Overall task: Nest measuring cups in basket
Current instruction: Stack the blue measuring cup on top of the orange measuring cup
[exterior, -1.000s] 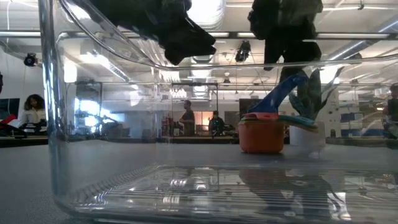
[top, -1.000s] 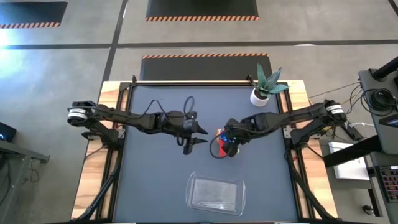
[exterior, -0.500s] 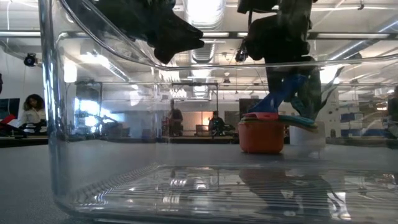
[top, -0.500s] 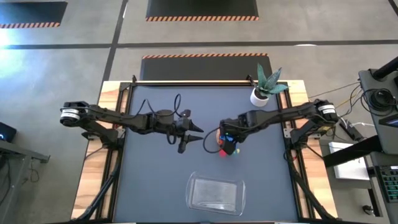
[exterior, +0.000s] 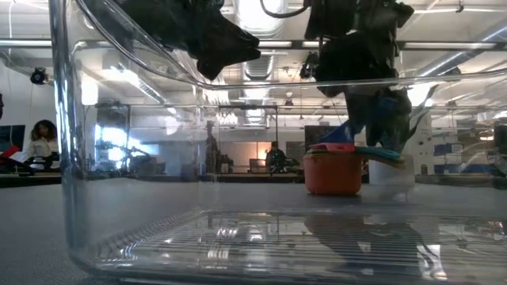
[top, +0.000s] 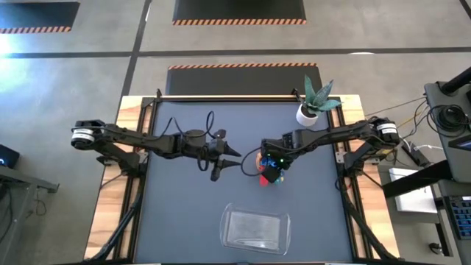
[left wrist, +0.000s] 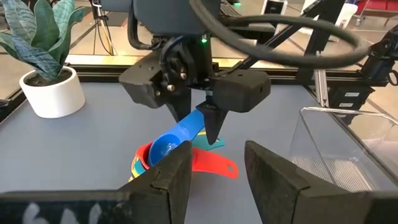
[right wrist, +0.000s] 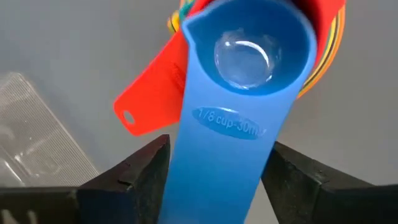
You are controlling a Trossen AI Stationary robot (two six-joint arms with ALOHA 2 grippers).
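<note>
The measuring cups sit nested in one stack point(top: 263, 177) at mid-table, the orange cup point(exterior: 333, 176) outermost and resting on its base. The small blue cup point(right wrist: 249, 43) lies on top, its handle slanting upward. A red handle point(right wrist: 155, 93) sticks out sideways. My right gripper point(right wrist: 221, 155) is down over the stack, closing on the blue handle. My left gripper point(top: 229, 162) hovers open to the stack's left, touching nothing. The clear basket point(top: 224, 221) stands near the table's near edge. My right gripper is about to hold the blue cup by its flat handle point(right wrist: 230, 127), about midway along it. The two fingers point(right wrist: 149, 171) stand either side of the handle's long edges and come from above, slanting down. The blue bowl point(left wrist: 163, 149) rests nested in the stack, and the handle tilts up between the fingers.
A white pot with a spiky plant point(top: 307, 112) stands near the far right corner, just behind the right arm. In the low view the basket's clear wall point(exterior: 67, 158) fills the foreground. Bare grey table lies between the stack and the basket. People stand far off in the room.
My right gripper has come down over the upright blue handle, which now sits between its fingers. My left arm has drawn back a little toward the table's left. The stack has stayed in place.
</note>
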